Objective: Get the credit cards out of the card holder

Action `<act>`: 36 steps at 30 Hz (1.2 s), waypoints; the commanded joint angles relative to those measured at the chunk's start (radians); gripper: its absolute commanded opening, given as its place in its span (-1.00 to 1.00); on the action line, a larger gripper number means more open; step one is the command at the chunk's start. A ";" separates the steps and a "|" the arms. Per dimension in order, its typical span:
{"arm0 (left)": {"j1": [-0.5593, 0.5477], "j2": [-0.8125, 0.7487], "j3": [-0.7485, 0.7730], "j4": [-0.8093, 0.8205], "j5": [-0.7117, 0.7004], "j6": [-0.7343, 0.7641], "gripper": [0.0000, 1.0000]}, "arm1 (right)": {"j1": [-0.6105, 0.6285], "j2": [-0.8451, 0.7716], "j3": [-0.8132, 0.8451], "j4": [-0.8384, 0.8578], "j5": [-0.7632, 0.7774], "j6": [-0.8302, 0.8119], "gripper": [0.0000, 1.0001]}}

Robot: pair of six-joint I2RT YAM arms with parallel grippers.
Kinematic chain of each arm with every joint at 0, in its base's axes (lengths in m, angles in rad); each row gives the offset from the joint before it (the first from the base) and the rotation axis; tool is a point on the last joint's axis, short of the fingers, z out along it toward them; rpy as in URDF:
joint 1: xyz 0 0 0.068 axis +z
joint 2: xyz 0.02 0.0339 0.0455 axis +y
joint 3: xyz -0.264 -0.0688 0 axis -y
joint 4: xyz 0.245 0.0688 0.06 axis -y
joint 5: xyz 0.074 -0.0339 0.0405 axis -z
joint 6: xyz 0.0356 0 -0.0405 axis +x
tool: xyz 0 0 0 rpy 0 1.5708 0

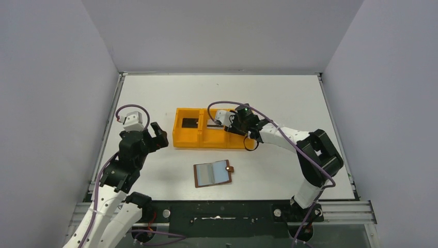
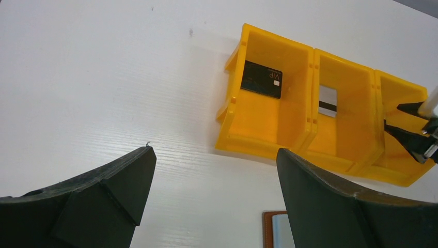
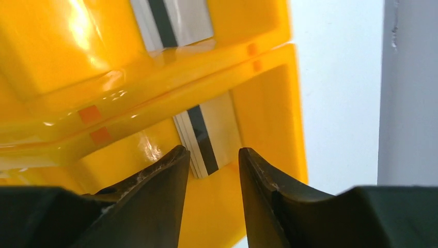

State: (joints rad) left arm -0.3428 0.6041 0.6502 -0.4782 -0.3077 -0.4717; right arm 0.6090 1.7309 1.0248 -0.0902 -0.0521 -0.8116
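The brown card holder point(image 1: 213, 173) lies open on the table in front of the tray, pale blue pockets up; its corner also shows in the left wrist view point(image 2: 272, 230). A black card point(image 1: 190, 123) point(image 2: 262, 79) lies in the orange tray's left compartment. A silvery grey card point(image 2: 327, 99) point(image 3: 175, 18) lies in the middle one. My right gripper point(image 1: 231, 126) point(image 3: 213, 151) is open low over the right compartment, where a pale card with a black stripe point(image 3: 209, 135) lies just past its fingertips. My left gripper point(image 1: 157, 138) point(image 2: 214, 151) is open and empty, left of the tray.
The orange three-compartment tray point(image 1: 206, 143) point(image 2: 258, 150) point(image 3: 155, 93) stands mid-table. White walls close in the table on the left, back and right. The right arm reaches over the table's right half.
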 commanded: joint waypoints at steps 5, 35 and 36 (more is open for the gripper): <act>0.007 -0.005 0.011 0.017 -0.011 -0.011 0.78 | -0.008 -0.246 -0.054 0.179 -0.004 0.568 -0.15; 0.010 -0.002 0.011 0.024 0.019 -0.008 0.79 | 0.478 -0.323 -0.106 -0.213 0.479 1.735 0.10; 0.010 -0.004 -0.009 0.023 0.018 -0.008 0.79 | 0.494 -0.296 -0.099 -0.210 0.477 1.744 0.09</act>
State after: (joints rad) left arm -0.3382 0.6201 0.6502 -0.4828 -0.2893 -0.4786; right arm 1.0447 1.3674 0.8814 -0.2794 0.3229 0.8410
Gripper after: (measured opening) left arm 0.895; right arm 0.552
